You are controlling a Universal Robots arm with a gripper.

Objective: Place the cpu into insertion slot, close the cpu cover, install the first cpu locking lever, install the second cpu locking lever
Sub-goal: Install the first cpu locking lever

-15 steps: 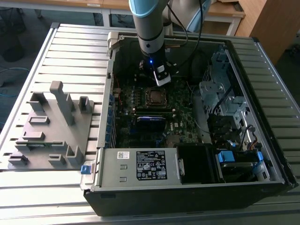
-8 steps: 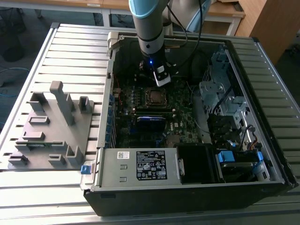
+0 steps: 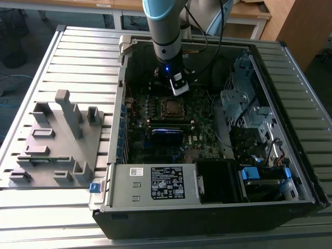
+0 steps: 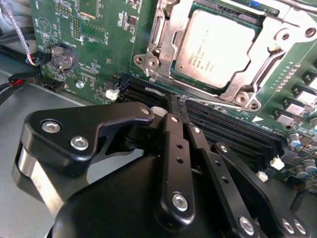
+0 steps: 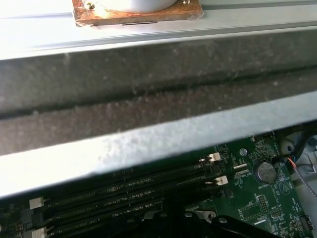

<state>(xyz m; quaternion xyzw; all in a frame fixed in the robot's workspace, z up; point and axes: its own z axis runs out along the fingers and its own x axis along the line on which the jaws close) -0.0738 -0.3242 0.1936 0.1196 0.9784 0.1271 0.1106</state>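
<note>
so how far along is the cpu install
Done: the cpu sits in the insertion slot with the cpu cover down over it. In hand: the gripper, shut and empty, is by a thin lever along the socket's edge. Left: I cannot tell whether either lever is latched.

An open computer case point(image 3: 207, 220) lies on a slatted metal worktop point(image 3: 83, 57), a grey moulded fixture point(image 3: 57, 140) beside it at the exterior view's left. Inside: a labelled power supply point(image 3: 150, 184), black memory slots point(image 4: 237, 130), a coin battery point(image 4: 63, 56) (round, silvery).
</note>
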